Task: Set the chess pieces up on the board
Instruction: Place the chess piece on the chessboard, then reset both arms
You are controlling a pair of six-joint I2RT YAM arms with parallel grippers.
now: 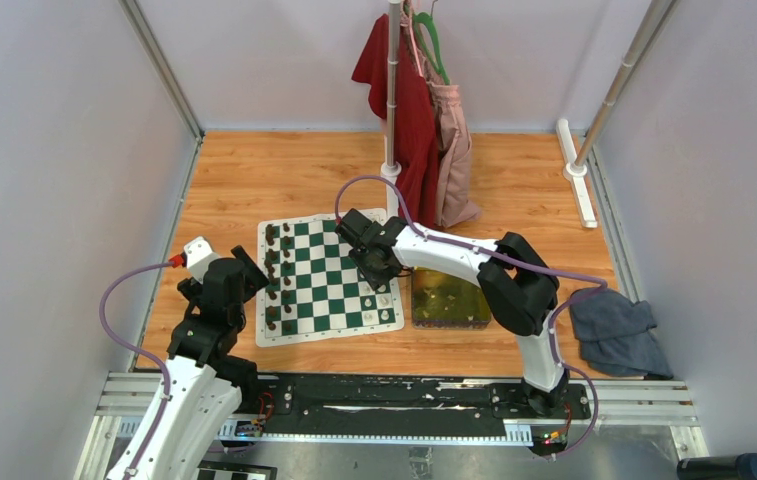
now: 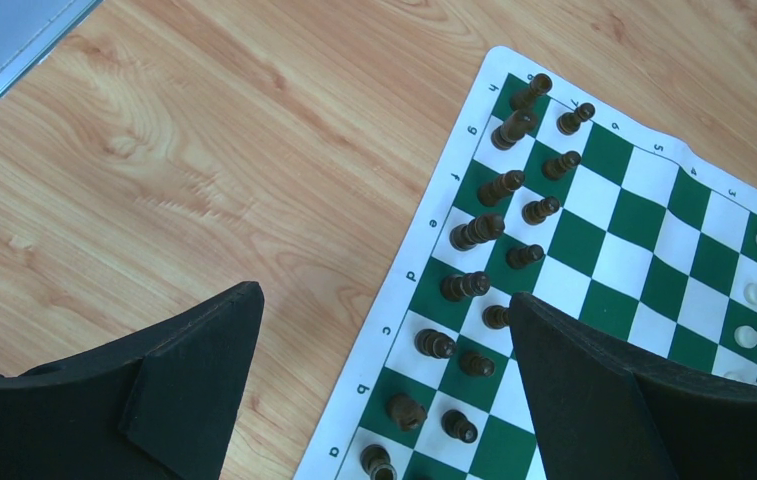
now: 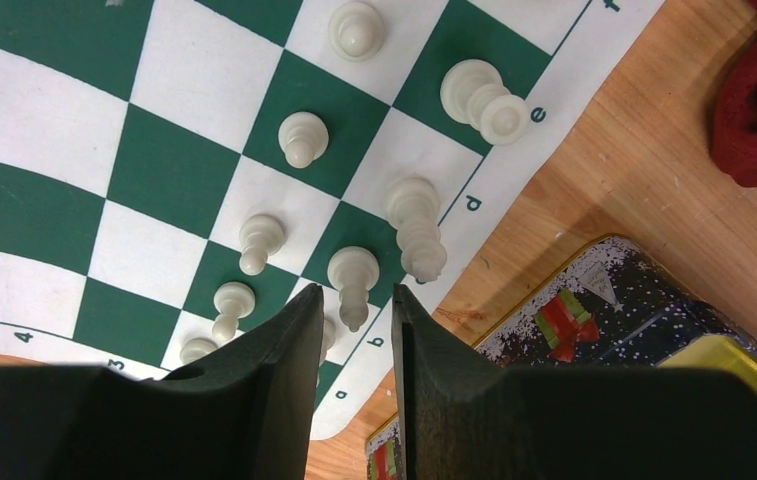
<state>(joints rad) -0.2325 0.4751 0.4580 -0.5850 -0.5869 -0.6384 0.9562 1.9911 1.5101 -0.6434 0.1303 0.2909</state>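
The wooden desk (image 1: 254,180) carries everything. The board (image 1: 324,290) lies flat near its middle, and a yellow-green tray (image 1: 434,322) sits just off the board's right edge.

The right arm (image 1: 454,250) reaches from its base at the desk's near edge, elbow raised over the tray and forearm stretched leftward over the board's right side. The left arm (image 1: 194,390) is folded up short, its wrist hanging over bare wood just beside the board's left edge.

Dark chessmen (image 2: 477,230) fill two rows along that left edge. The cream chess pieces (image 3: 303,137) stand in two rows along the right edge, next to the tray. That side looks filled, though the arm hides some of it.

The right gripper (image 3: 356,290) points down at the outer row with its fingers parted only a little. One white piece (image 3: 353,268) stands on the board in line with the gap. I see no pinch on it, so the claw appears to hold nothing.

The left gripper (image 2: 384,295) is spread wide and empty.

The step in hand looks like letting go of that piece. To do it well, the fingers should clear both its sides before the wrist moves, and the wrist should then rise straight up — the tall piece (image 3: 416,228) stands just beside it, and a sideways drift could tip either one.
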